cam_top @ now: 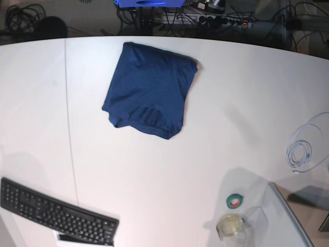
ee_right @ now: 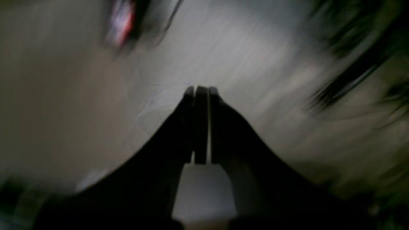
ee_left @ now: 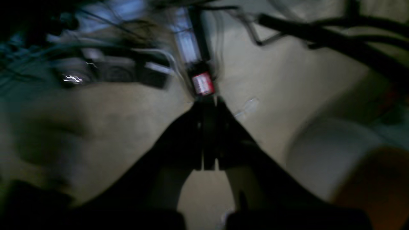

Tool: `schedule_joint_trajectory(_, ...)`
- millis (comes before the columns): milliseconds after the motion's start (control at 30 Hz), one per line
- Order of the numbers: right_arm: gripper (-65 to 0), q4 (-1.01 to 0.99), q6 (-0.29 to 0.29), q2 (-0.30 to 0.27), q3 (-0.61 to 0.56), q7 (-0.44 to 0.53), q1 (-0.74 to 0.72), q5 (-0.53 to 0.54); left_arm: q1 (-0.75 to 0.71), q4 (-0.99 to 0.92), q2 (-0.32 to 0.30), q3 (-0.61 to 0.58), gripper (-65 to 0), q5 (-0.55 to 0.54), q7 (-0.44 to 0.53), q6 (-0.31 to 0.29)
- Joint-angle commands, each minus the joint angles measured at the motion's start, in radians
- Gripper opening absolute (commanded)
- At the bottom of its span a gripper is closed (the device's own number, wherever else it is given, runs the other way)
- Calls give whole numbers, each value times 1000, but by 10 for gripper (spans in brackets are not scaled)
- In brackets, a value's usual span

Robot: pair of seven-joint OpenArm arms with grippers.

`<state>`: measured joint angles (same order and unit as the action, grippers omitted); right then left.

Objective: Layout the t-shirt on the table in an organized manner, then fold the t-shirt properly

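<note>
Left wrist: left gripper (ee_left: 209, 134) pressed together, empty, blurred, no shirt in view. Right wrist: right gripper (ee_right: 201, 124) likewise closed on nothing. Base: t-shirt (cam_top: 150, 89) lies as a folded packet on the table (cam_top: 169, 170), far side; arms out of view. Fold looks essentially done, edges slightly skewed.

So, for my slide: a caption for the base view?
Folded navy t-shirt lying on the white table, keyboard at the near edge.

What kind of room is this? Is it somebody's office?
Probably an office or workshop. A big white table holds a folded blue t-shirt, a black keyboard and a coil of cable, and a tangle of wires and a power strip runs behind it.
</note>
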<state>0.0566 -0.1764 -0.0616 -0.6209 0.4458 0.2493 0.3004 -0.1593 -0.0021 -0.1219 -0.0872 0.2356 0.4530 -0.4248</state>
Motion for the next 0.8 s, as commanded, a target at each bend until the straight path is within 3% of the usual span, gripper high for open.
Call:
schedule_joint_trajectory(0, -635, -19, -5, 1, 3, 91, -6, 0, 4, 11, 3, 8, -650, -8, -1, 50)
schedule_joint_trajectory(33, -635, -22, -5, -2, 2, 141, -8, -2, 2, 35, 14, 10, -650, -9, -7, 116)
schedule_joint_trajectory(133, -635, 22, -5, -47, -3, 123, -34, -5, -21, 96, 40, 11, -650, -9, -7, 280)
schedule_joint_trajectory(233, -636, 62, -5, -73, -12, 40, -54, -7, -30, 106, 63, 13, -650, -11, -6, 372)
schedule_joint_trajectory(333, -638, 78, -5, -94, -93, -49, -80, -7, -33, 103, 92, 13, -650, -11, -13, 438)
schedule_joint_trajectory(500, -635, 71, -5, -105, -187, -78, -66, -5, -33, 6, 90, 13, -650, -12, -15, 445)
schedule_joint_trajectory(767, -635, 101, -7, -97, -189, -77, -54, -2, -69, 9, 55, 13, -650, -12, -15, 445)
